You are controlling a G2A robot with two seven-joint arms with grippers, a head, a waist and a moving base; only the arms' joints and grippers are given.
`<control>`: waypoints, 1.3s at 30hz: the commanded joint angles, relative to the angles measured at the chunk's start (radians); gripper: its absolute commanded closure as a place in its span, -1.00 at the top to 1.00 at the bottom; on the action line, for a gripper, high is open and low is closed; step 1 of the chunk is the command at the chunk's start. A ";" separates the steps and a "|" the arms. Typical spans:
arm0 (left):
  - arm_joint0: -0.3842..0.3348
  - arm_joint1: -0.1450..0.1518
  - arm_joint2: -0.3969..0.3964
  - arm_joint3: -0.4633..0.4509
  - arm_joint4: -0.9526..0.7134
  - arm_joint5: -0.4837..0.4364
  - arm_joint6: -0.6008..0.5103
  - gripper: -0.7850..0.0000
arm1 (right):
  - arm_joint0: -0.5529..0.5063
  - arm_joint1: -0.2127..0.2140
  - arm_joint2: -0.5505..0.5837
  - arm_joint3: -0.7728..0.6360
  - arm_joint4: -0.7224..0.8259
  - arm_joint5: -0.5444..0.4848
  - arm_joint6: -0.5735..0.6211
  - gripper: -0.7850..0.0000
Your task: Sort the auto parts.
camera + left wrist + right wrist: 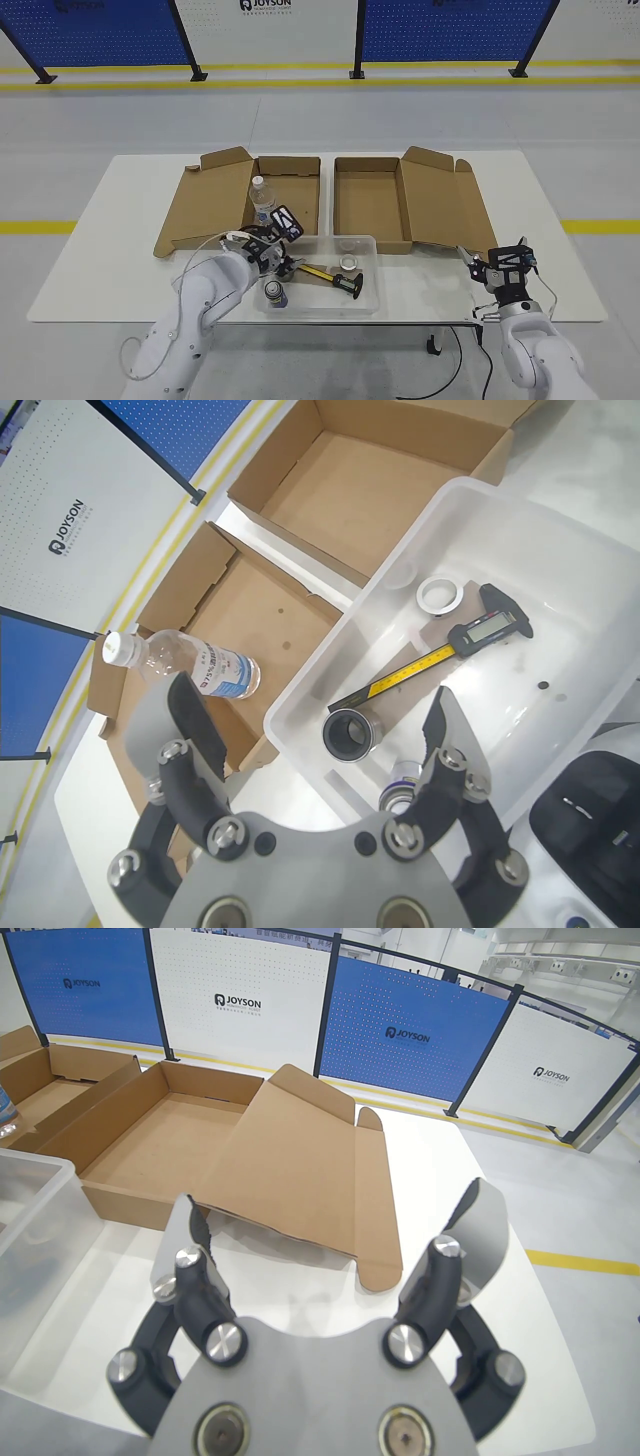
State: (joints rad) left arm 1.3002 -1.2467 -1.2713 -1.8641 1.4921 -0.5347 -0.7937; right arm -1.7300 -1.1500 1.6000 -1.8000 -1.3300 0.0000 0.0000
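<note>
floor [320,115]: grey, yellow lines [300,82] | panels [90,983]: blue, white | table [110,270]: white | far back: benches [550,959], perhaps

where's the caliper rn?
Left wrist view: the caliper lies flat in the clear bin at the table's front centre, between the white ring and the black sleeve, just beyond the open left claw.

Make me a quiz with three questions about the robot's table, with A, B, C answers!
1. Where is the bottle? A on the floor; B in a cardboard box; C on a shelf.
2. How many cardboard boxes are there? A four; B one; C two.
3. The left gripper is: A open; B shut tight; C shut on the bottle.
Answers: B, it stands on that box's floor; C, a second box stands open beside the first; A, its fingers are spread apart, holding nothing.
</note>
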 commanded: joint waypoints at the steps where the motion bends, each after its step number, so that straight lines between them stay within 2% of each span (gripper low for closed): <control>1: -0.022 -0.001 0.021 0.019 0.019 -0.004 -0.015 1.00 | 0.000 0.000 0.000 0.000 0.000 0.000 0.000 1.00; 4: -0.048 -0.002 0.044 0.051 0.027 -0.014 -0.033 1.00 | 0.000 0.000 0.000 0.000 0.000 0.000 0.000 1.00; 5: -0.057 -0.002 0.051 0.061 0.039 -0.021 -0.041 0.82 | 0.000 0.000 0.000 0.000 0.000 0.000 0.000 1.00; 6: -0.064 -0.001 0.059 0.071 0.052 -0.026 -0.050 0.73 | 0.000 0.000 0.000 0.000 0.000 0.000 0.000 1.00; 8: -0.073 -0.002 0.069 0.088 0.048 -0.031 -0.054 0.77 | 0.000 0.000 0.000 0.000 0.000 0.000 0.000 1.00; 13: -0.086 0.001 0.080 0.106 0.047 -0.058 -0.076 0.69 | 0.000 0.000 0.000 0.000 0.000 0.000 0.000 1.00; 15: -0.088 0.002 0.082 0.112 0.053 -0.060 -0.083 0.52 | 0.000 0.000 0.000 0.000 0.000 0.000 0.000 1.00; 16: -0.089 0.002 0.082 0.117 0.052 -0.057 -0.086 0.50 | 0.000 0.000 0.000 0.000 0.000 0.000 0.000 1.00; 19: -0.095 0.002 0.087 0.131 0.044 -0.056 -0.097 0.14 | 0.000 0.000 0.000 0.000 0.000 0.000 0.000 1.00; 28: -0.128 0.001 0.109 0.184 0.018 -0.057 -0.151 0.10 | 0.000 0.000 0.000 0.000 0.000 0.000 0.000 1.00; 31: -0.138 0.000 0.118 0.197 0.014 -0.033 -0.164 -0.04 | 0.000 0.000 0.000 0.000 0.000 0.000 0.000 1.00; 39: -0.173 -0.002 0.140 0.231 0.016 -0.027 -0.182 -0.02 | 0.000 0.000 0.000 0.000 0.000 0.000 0.000 1.00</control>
State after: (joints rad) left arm 1.1313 -1.2489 -1.1340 -1.6361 1.5086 -0.5620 -0.9729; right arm -1.7300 -1.1500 1.6000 -1.8000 -1.3300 0.0000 0.0000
